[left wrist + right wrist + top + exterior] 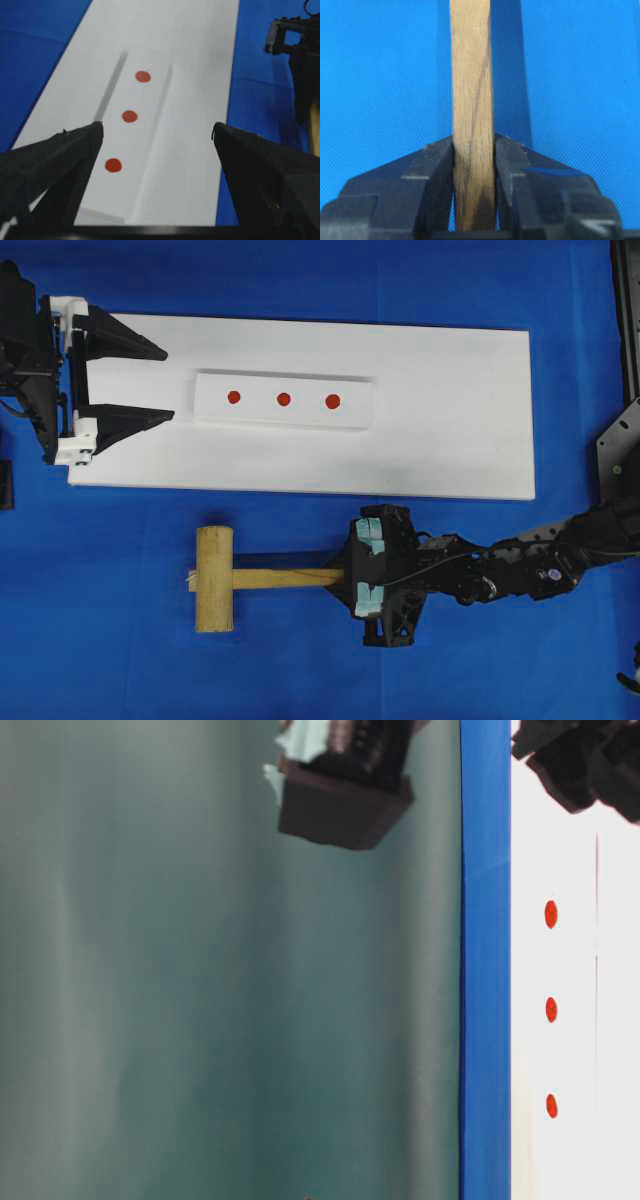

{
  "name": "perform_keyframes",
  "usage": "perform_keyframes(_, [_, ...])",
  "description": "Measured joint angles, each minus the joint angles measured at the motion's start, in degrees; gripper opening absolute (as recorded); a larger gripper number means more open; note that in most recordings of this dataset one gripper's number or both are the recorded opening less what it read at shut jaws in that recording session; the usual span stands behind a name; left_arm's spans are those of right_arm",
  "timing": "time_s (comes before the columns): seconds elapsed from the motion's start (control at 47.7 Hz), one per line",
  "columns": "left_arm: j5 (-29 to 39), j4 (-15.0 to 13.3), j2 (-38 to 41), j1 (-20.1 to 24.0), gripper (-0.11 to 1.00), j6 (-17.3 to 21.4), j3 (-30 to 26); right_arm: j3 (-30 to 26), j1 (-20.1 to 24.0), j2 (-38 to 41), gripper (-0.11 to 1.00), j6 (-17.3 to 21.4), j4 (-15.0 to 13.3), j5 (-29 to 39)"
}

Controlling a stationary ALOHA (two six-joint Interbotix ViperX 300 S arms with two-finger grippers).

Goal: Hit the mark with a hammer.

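Note:
The hammer, a light wooden mallet, is over the blue cloth in front of the white board, with its thick head [214, 578] to the left and its flat handle [285, 578] pointing right. My right gripper [345, 578] is shut on the handle's end. In the right wrist view both black fingers press the handle [471, 75] at the gripper [473, 142]. Three red marks [233, 397] [283, 399] [333, 401] sit in a row on a small white block [283, 418]. My left gripper [168, 384] stands open at the board's left end, empty, facing the marks [130, 116].
The white board [450, 430] lies across the blue cloth [120, 660] and carries the block. The right arm [520, 565] reaches in from the right edge. The hammer head is below and left of the block.

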Motion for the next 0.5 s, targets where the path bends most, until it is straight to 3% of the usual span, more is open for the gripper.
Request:
perform_keyframes(0.252, [0.0, 0.0, 0.1, 0.0, 0.89, 0.0, 0.1, -0.1, -0.4, 1.1, 0.10, 0.0, 0.0, 0.4])
perform_keyframes(0.335, [0.0, 0.0, 0.1, 0.0, 0.89, 0.0, 0.1, 0.0, -0.4, 1.2, 0.28, -0.1, -0.1, 0.4])
perform_keyframes(0.503, [0.1, 0.0, 0.1, 0.1, 0.89, 0.0, 0.2, 0.0, -0.7, 1.2, 0.75, -0.2, 0.0, -0.4])
